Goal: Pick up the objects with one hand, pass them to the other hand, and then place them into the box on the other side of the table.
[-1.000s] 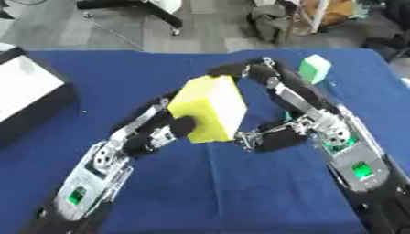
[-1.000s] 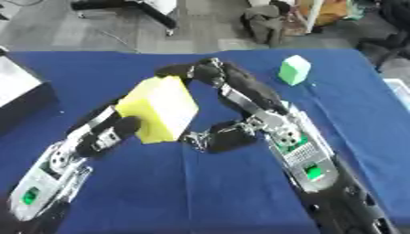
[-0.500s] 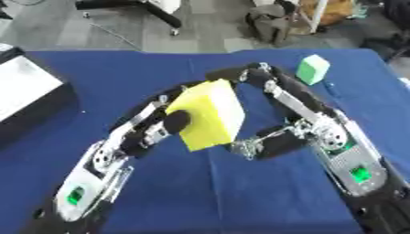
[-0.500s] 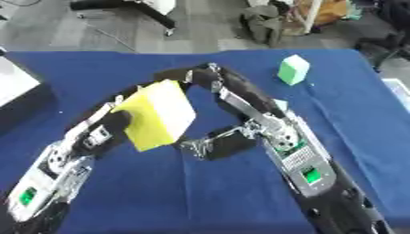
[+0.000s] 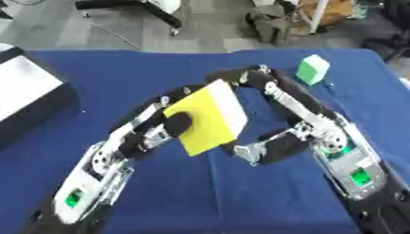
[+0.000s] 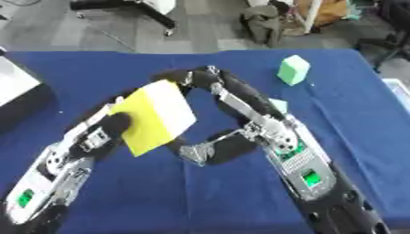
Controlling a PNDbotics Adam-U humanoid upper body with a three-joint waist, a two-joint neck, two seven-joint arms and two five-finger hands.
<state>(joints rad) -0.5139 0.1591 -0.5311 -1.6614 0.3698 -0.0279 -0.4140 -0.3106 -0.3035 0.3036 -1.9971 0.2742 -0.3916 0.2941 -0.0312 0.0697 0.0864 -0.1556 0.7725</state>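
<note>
My left hand [image 5: 164,130] holds a yellow block [image 5: 207,118] above the blue table, thumb across its front face and fingers behind it. My right hand [image 5: 258,150] reaches around the block's right side, fingers curled at its top edge and near its lower corner; whether they touch the block is unclear. A green block [image 5: 312,69] stands on the cloth at the far right. The white box with dark sides [image 5: 28,93] sits at the left edge.
A blue cloth [image 5: 200,196] covers the table. A small pale green piece [image 6: 278,105] lies behind my right forearm. A pale container edge [image 6: 400,89] shows at the right border. Chairs and clutter stand on the floor beyond the far edge.
The yellow block has risen slightly with my left hand. My right hand has stayed at about the same height.
</note>
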